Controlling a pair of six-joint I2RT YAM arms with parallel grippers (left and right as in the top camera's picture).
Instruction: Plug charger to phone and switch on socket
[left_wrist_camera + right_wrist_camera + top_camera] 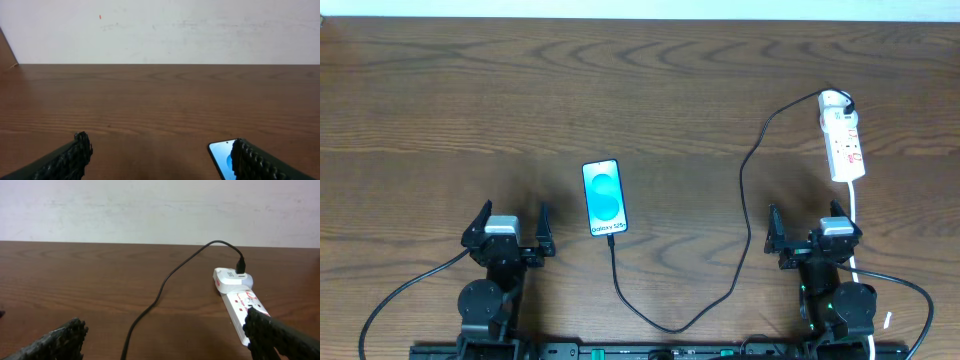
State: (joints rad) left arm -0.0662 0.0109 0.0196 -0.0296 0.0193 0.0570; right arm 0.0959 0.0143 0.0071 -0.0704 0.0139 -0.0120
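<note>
Thin black charger cable (744, 190) runs from slim blue-screen phone (605, 197) to white power strip (843, 140). Left tool (514, 208), right tool (805, 213) spread wide, empty.

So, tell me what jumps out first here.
The phone, its bright blue screen lit, lies mid-table. A thin black charger cable loops from its near end across to the white power strip at the far right. The left claw and right claw sit open and empty at the near edge.
</note>
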